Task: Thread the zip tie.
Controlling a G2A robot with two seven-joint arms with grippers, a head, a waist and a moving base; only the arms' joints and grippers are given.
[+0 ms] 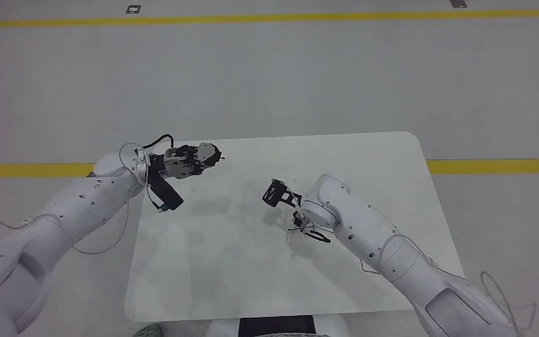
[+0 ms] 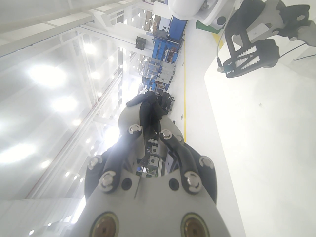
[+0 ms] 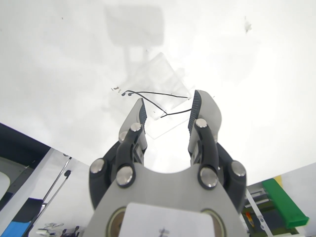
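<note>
While the right claw (image 3: pixel 169 97) hangs just above the bench (image 3: pixel 74 38) with its jaws wide, the zip tie (image 3: pixel 158 94) lies in front of it on a clear plastic sheet (image 3: pixel 170 72). Two thin black strands show there, and they meet near the tips of the claw; whether this is one tie or two, I cannot tell. The left claw (image 2: pixel 148 99) is at the left edge of the bench, well apart from the tie, with its fingers pressed together. If something thin is pinched between them, I cannot see it surely.

I judge that the step in hand is the picking up of the tie. To do it well, the right claw should descend straight, take only one strand between the pads, and close near the pointed end, leaving a short free tip for threading. The sheet looks slippery and could be caught together with the tie, so a slow closing is better.
</note>
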